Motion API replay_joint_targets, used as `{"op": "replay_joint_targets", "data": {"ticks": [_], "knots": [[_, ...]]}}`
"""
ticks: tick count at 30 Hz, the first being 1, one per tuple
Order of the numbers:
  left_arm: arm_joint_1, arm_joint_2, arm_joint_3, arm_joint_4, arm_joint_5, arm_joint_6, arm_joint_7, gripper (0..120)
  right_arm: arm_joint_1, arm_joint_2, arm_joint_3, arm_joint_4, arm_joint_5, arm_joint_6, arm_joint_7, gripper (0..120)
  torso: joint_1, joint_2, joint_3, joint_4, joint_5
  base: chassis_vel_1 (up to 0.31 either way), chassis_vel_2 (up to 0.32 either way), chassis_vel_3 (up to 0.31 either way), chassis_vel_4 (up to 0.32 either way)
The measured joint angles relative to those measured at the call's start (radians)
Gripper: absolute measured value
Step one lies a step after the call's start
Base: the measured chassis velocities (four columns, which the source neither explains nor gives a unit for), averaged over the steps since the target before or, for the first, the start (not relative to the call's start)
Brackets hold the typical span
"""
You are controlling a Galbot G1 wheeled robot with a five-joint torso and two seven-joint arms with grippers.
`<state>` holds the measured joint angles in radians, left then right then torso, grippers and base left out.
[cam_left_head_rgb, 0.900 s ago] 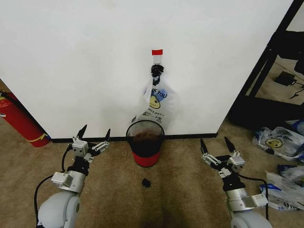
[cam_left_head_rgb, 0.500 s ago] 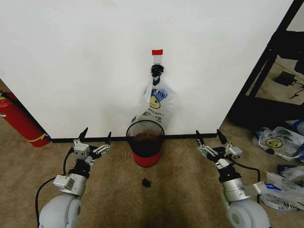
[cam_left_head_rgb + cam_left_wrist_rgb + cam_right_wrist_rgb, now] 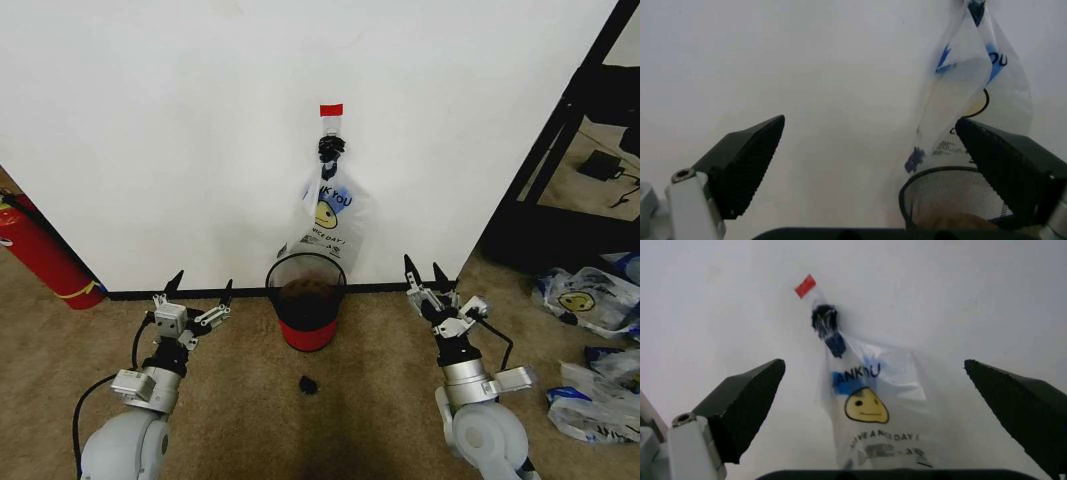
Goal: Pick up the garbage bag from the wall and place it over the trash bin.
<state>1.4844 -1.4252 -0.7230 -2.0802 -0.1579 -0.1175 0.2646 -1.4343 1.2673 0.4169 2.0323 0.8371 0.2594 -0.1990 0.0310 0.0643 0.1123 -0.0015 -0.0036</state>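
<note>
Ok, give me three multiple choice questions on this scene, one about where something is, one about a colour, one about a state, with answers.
1. Where is the garbage bag?
A. Hanging on the wall above the trash bin
B. Lying on the carpet
C. Held in the left gripper

2. What colour is the tape strip above the hook?
A. Blue
B. Red
C. Green

3. How do the right gripper's fingers stand?
A. Shut on the bag
B. Shut on nothing
C. Open, holding nothing

Answers: 1 A, the bag hangs from the hook, its lower end behind the bin's rim. 2 B, the strip is red. 3 C, both fingers are spread apart, clear of the bag; the left gripper is open too.
</note>
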Motion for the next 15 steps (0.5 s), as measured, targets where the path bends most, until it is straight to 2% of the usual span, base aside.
{"op": "replay_joint_targets", "data": {"ticks": [2, 5, 9, 15], "knots": [[-0.001, 0.001, 0.001, 0.004, 0.002, -0.001, 0.0, 100, 0.021, 0.006, -0.011, -0.01, -0.018, 0.001, 0.021, 100, 0.0, 0.0, 0.0, -0.0002, 0.0, 0.0, 0.0, 0.0, 0.0], [-0.004, -0.001, 0.005, 0.011, 0.009, -0.003, 0.0, 100, 0.063, 0.023, -0.051, -0.012, 0.03, 0.001, 0.049, 100, 0.0, 0.0, 0.0, -0.0002, 0.0001, 0.0, 0.0, 0.0, 0.0], [-0.003, -0.012, 0.019, 0.029, 0.039, -0.008, 0.005, 100, 0.219, 0.095, -0.157, -0.056, 0.223, -0.026, 0.092, 100, 0.0, 0.0, 0.0, 0.0005, -0.0001, 0.0, 0.0, 0.0, 0.0], [-0.01, -0.011, 0.018, 0.04, 0.051, -0.006, 0.012, 100, 0.366, 0.171, -0.214, -0.187, 0.38, -0.033, 0.054, 100, 0.0, 0.0, 0.0, 0.0002, -0.0002, 0.0, 0.0, 0.0, 0.0]]}}
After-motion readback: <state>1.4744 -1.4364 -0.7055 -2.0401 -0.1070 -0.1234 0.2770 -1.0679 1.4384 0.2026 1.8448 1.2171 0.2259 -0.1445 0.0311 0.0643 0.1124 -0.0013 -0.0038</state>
